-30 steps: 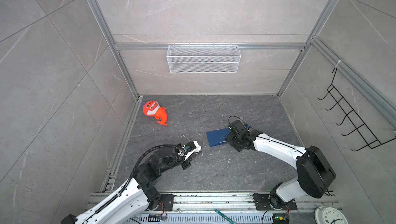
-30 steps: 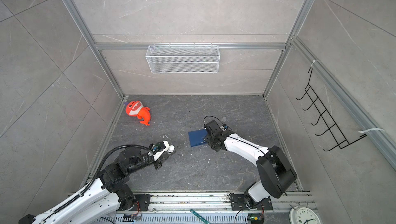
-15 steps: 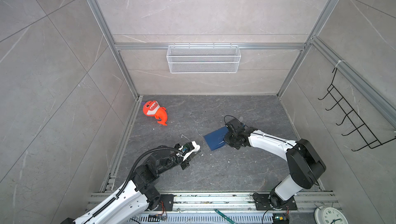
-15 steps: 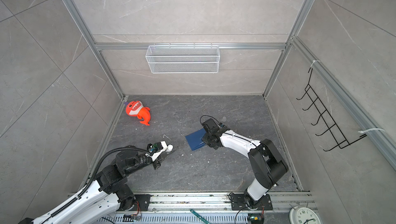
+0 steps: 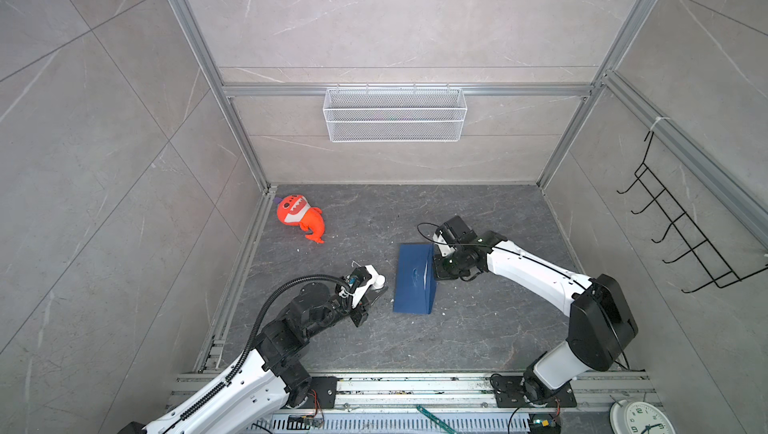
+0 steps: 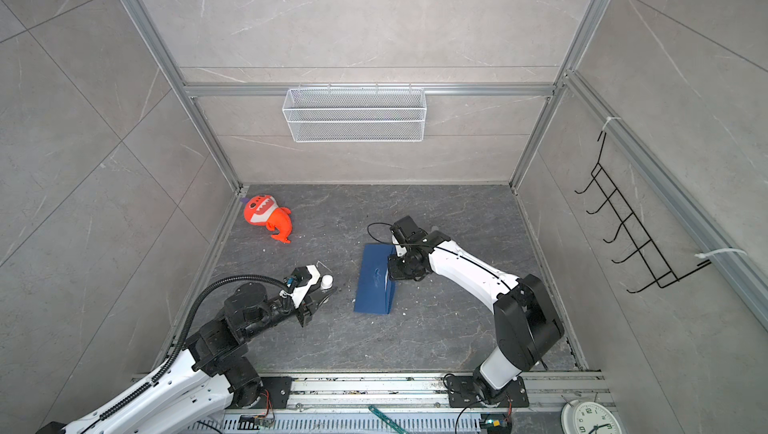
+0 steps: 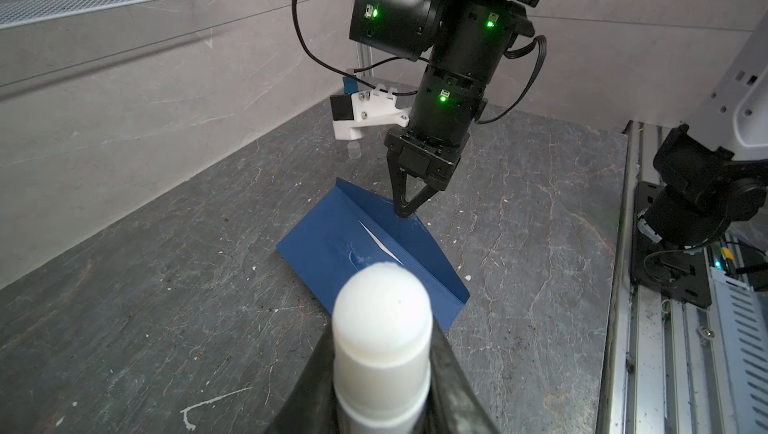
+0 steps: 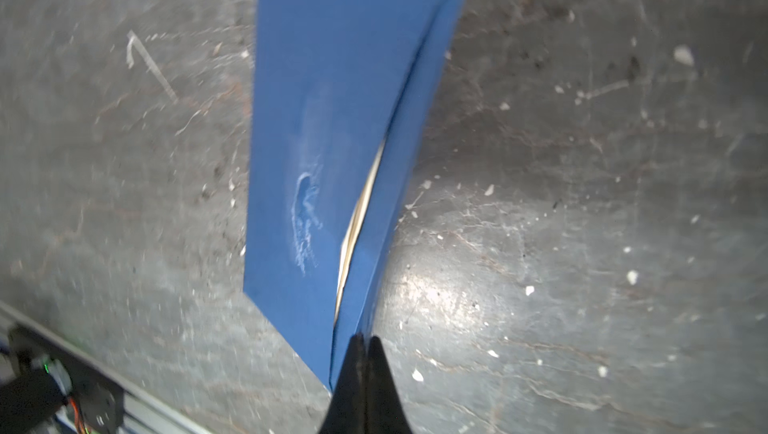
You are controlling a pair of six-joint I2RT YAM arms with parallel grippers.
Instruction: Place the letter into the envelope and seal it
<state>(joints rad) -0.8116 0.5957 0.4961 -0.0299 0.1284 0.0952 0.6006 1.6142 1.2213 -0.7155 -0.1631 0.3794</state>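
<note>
**Right jaws now pinch the flap; envelope has swung round**

The dark navy blue rectangular paper envelope [image 5: 413, 278] [image 6: 375, 280] lies in the middle of the grey stone-patterned worktop [image 5: 374, 340], between the two arms. A second ago it lay slanted, with its long side running more left to right. Now its long side runs near to far.

The right arm [image 5: 536, 274] reaches in from the right. The right jaws stood partly apart a second ago and are now closed tight on the tip of the envelope's triangular flap [image 8: 399, 162], as the right wrist view shows. The flap is lifted off the envelope's face along its right side [image 7: 415, 245]. A pale smear [image 8: 305, 220] marks the face.

The tan paper letter [image 8: 359, 211] sits inside the envelope. Only a thin pale sliver of it shows at the mouth, under the raised flap [image 7: 380, 243].

The left arm [image 5: 307, 311] stays about where it was, just left of the envelope and not touching it. The left jaws keep a narrow grip on the white cylindrical glue stick [image 5: 377, 281] [image 6: 326, 281] [image 7: 382, 315], whose rounded end points toward the envelope.

The orange plush shark toy [image 5: 299, 218] [image 6: 268, 218] lies unmoved at the far left of the worktop, well apart from both arms.
</note>
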